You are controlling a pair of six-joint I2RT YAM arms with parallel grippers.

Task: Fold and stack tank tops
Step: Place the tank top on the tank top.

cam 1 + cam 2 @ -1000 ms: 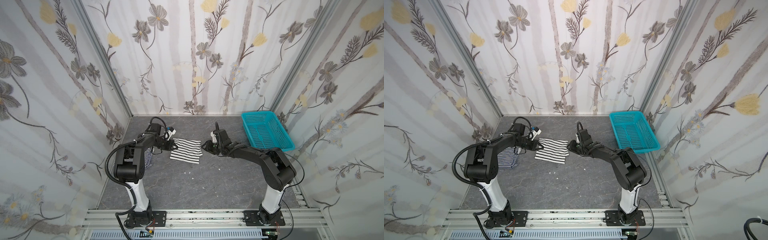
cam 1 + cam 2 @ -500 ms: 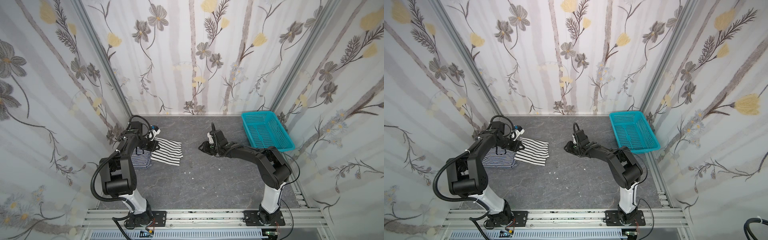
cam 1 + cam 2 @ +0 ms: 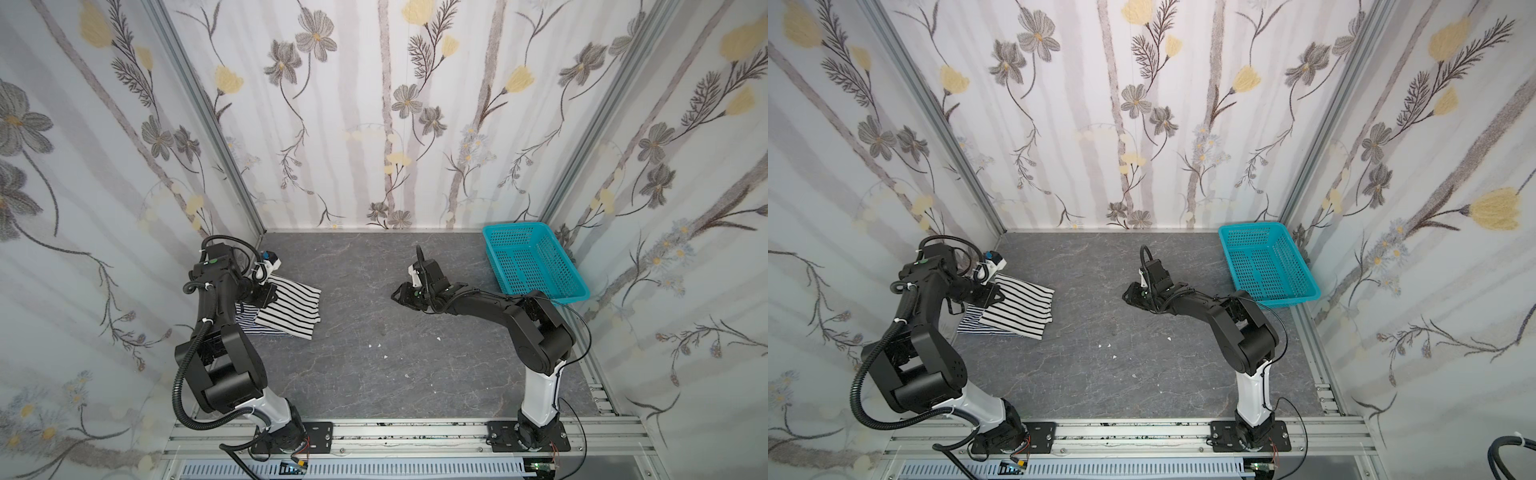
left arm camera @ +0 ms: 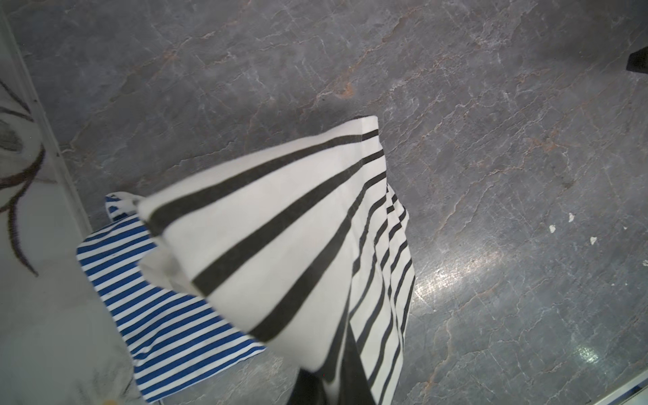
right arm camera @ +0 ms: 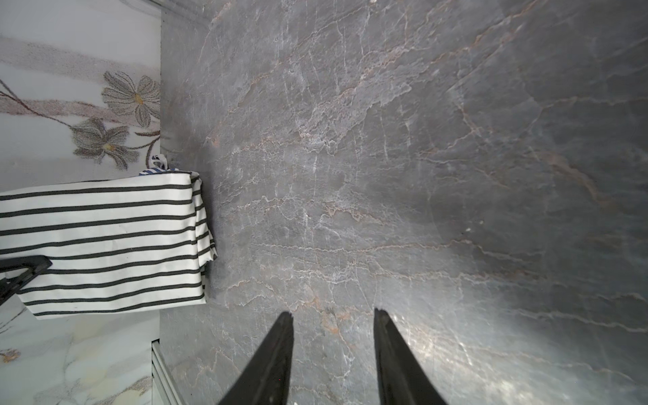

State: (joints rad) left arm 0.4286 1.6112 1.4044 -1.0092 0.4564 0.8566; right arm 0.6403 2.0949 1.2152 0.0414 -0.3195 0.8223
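Observation:
The black-striped tank top (image 3: 293, 309) (image 3: 1021, 309) is folded and hangs from my left gripper (image 3: 266, 293) (image 4: 331, 385), which is shut on one edge of it. It lies partly over the folded navy-striped tank top (image 3: 248, 322) (image 4: 157, 308) at the table's left edge. The lifted fold (image 4: 280, 228) droops in front of the left wrist camera and hides most of the fingers. My right gripper (image 3: 397, 296) (image 5: 331, 315) is open and empty, low over bare table near the middle. It points at the black-striped top (image 5: 105, 242), well apart from it.
A turquoise basket (image 3: 514, 227) (image 3: 1252, 226) stands empty at the back right corner. A few small white scraps (image 3: 378, 345) lie on the grey table. The left wall and its metal frame post run close behind the stacked tops.
My left gripper has carried the black-striped top leftward from mid-table onto the navy-striped one. The right gripper has stayed nearly in place, its opening unchanged.

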